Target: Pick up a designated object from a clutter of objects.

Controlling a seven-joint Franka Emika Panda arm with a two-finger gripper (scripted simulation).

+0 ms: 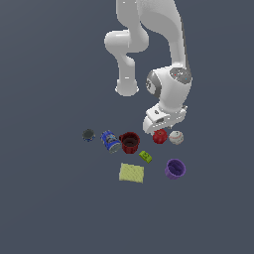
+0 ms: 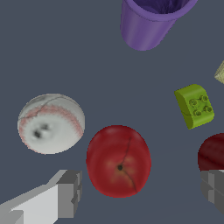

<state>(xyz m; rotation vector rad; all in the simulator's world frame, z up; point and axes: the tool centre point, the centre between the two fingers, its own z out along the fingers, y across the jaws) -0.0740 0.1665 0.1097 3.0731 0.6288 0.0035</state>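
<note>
The red apple-like ball [image 1: 159, 136] [image 2: 118, 160] lies on the grey floor, beside the white ball with red stitching [image 1: 176, 137] [image 2: 50, 123]. My gripper [image 1: 159, 130] [image 2: 140, 192] hangs just above the apple. In the wrist view its two grey fingers [image 2: 69, 193] stand wide apart on either side of the apple without touching it, so it is open and empty. The dark red mug [image 1: 130, 142] [image 2: 213, 153] lies close by, its edge near one finger.
A green block [image 1: 145, 156] [image 2: 194, 106], purple cup [image 1: 175, 169] [image 2: 151, 22] and yellow sponge [image 1: 131, 172] [image 2: 220, 72] lie nearer the exterior view's bottom. A blue can [image 1: 109, 141] and a dark round piece [image 1: 88, 134] lie at the exterior view's left.
</note>
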